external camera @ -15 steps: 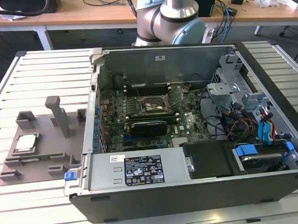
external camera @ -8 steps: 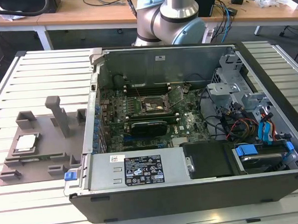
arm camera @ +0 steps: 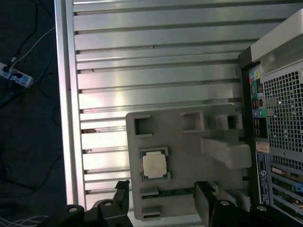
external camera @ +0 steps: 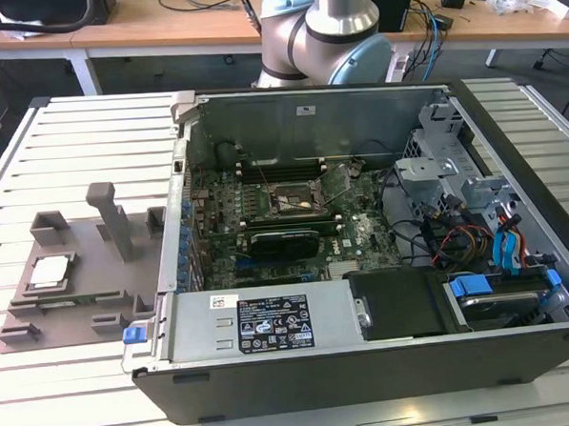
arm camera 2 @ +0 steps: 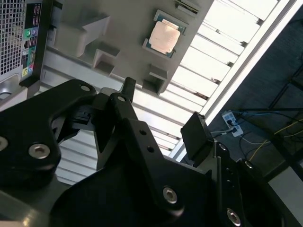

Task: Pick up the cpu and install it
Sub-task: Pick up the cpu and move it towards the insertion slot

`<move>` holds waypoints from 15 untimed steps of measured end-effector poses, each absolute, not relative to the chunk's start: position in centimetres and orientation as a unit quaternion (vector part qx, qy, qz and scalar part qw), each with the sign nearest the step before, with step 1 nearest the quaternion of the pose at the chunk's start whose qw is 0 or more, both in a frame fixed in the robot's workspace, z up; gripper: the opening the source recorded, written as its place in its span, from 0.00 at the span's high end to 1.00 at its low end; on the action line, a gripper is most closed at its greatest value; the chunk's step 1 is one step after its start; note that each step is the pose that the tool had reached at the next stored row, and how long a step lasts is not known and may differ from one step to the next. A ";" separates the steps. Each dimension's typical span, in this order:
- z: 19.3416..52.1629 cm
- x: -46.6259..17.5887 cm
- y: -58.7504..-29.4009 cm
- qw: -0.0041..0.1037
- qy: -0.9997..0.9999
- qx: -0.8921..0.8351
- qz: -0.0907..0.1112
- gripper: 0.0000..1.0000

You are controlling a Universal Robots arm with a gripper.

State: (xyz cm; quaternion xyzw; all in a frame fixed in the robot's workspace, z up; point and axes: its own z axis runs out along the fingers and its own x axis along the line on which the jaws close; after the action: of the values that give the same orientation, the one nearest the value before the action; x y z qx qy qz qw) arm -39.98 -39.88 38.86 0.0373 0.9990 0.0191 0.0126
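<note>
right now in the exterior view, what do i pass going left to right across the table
cpu → grey upright post → black square socket → blue cables

I read cpu lid: satin silvery metal | fixture: matt grey plastic | table: ribbed, shiny brushed metal | gripper: matt black.

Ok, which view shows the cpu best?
The first wrist view: it looks straight down on the cpu, whole and unobstructed in the grey tray. The second wrist view shows it obliquely beyond the tool; the exterior view shows it far off, at the exterior view's left.
</note>
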 end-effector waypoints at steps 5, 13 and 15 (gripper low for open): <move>38.3 -40.0 -39.9 0.013 0.999 0.037 0.019 0.34; 37.8 -40.0 -39.9 0.013 0.999 0.037 0.019 0.34; 37.6 -40.0 -39.9 0.013 0.999 0.037 0.019 0.34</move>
State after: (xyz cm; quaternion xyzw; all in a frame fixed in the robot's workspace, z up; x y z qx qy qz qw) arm -39.98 -39.88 37.62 0.0374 0.9990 0.0191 0.0126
